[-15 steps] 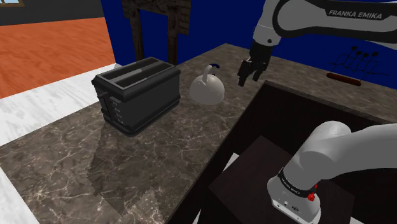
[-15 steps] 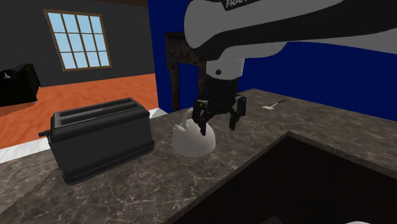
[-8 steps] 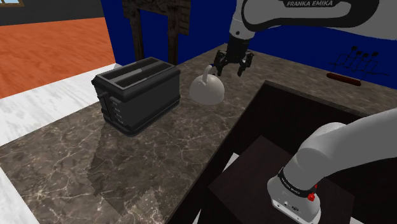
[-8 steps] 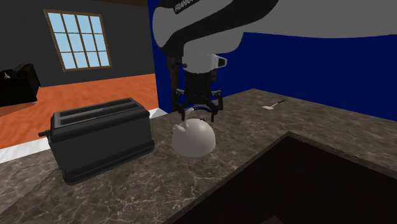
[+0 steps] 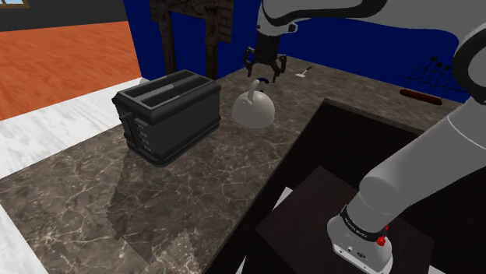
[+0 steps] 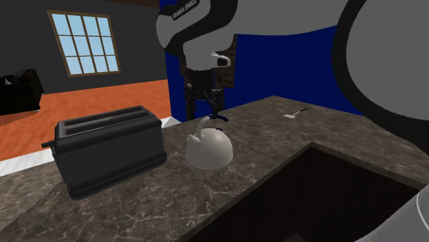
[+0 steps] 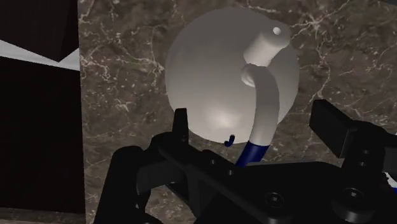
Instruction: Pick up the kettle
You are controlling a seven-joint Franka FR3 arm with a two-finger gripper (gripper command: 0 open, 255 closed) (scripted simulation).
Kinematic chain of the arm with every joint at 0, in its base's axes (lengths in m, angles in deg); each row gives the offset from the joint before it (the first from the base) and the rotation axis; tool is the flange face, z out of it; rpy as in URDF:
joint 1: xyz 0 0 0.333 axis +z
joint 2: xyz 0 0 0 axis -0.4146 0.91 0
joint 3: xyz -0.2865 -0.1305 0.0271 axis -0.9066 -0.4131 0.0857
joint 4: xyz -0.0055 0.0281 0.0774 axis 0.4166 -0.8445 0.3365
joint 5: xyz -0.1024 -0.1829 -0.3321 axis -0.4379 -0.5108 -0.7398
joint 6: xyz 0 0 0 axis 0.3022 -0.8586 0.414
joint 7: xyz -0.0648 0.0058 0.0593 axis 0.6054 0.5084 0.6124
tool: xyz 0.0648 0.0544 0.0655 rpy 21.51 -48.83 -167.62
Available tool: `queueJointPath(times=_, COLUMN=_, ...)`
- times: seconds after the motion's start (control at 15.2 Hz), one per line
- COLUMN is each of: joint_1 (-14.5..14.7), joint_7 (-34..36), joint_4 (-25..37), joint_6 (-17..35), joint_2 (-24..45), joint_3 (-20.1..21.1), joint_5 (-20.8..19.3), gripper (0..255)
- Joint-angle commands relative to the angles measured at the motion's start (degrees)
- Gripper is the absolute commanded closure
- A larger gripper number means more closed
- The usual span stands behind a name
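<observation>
The kettle (image 5: 252,110) is a white dome with an arched handle whose top is blue (image 5: 265,80). It stands on the dark marble counter (image 5: 156,202) beside a toaster. My gripper (image 5: 265,72) hangs just above the handle, open. In the second exterior view the gripper (image 6: 212,110) sits directly over the kettle (image 6: 208,149). Seen from the wrist, the kettle (image 7: 216,76) lies below the gripper (image 7: 257,125), and its handle (image 7: 266,105) runs through the gap between the spread fingers (image 7: 181,126) without touching them.
A black toaster (image 5: 166,113) stands on the counter close to the kettle, toward the shoulder view's left. A dark sink recess (image 5: 374,156) opens toward that view's right. A small white utensil (image 5: 304,72) lies farther back. A dark wooden frame (image 5: 191,31) rises behind the counter.
The gripper has swung from beside the sink toward the shoulder view's left, ending above the kettle's handle, and it has turned about its axis. It stays open; the kettle has not moved.
</observation>
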Motion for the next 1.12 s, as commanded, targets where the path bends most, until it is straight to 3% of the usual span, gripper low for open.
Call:
queueJointPath(times=0.0, joint_1=-1.1, joint_7=8.2, joint_4=4.6, joint_6=-0.6, joint_2=4.4, joint_3=0.8, joint_5=-1.6, gripper=0)
queueJointPath(times=0.13, joint_1=-1.7, joint_7=14.4, joint_4=9.1, joint_6=-1.7, joint_2=8.2, joint_3=0.8, joint_5=-3.0, gripper=0)
queueJointPath(times=0.73, joint_1=-1.6, joint_7=14.8, joint_4=3.0, joint_6=4.2, joint_2=7.9, joint_3=0.7, joint_5=-3.1, gripper=0)
queueJointPath(times=0.79, joint_1=-1.6, joint_7=14.8, joint_4=3.2, joint_6=4.1, joint_2=8.0, joint_3=0.7, joint_5=-3.1, gripper=255)
queueJointPath(times=1.06, joint_1=-1.6, joint_7=14.8, joint_4=3.2, joint_6=4.0, joint_2=8.0, joint_3=0.7, joint_5=-3.1, gripper=255)
